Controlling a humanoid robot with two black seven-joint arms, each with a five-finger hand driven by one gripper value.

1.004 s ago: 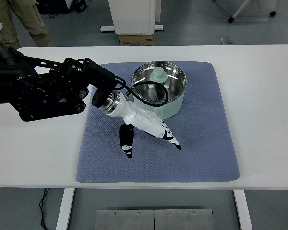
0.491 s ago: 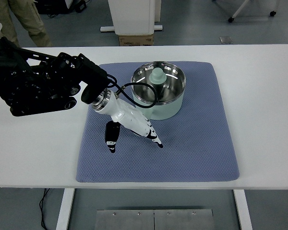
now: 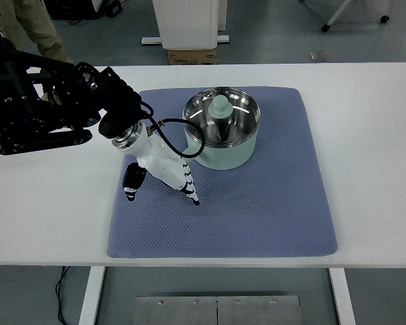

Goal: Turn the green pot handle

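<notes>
A pale green pot [image 3: 223, 128] with a shiny steel inside stands on the blue mat [image 3: 257, 210], toward its back. A light green handle knob [image 3: 221, 106] shows in the middle of the pot. My left hand [image 3: 164, 175], white with black fingertips, hangs over the mat just left of the pot and apart from it. Its fingers are straight and relaxed, pointing down toward the near edge, and hold nothing. The black left arm [image 3: 47, 108] comes in from the left edge. My right arm is out of view.
A black cable [image 3: 183, 139] loops from the left wrist in front of the pot's left wall. The white table [image 3: 372, 135] extends around the mat. A person's legs [image 3: 34, 27] stand at the top left, and a white cabinet base [image 3: 189, 24] stands behind the table.
My left hand has drawn back to the left and away from the pot, its fingers swinging from pointing right to pointing down. The pot has barely moved.
</notes>
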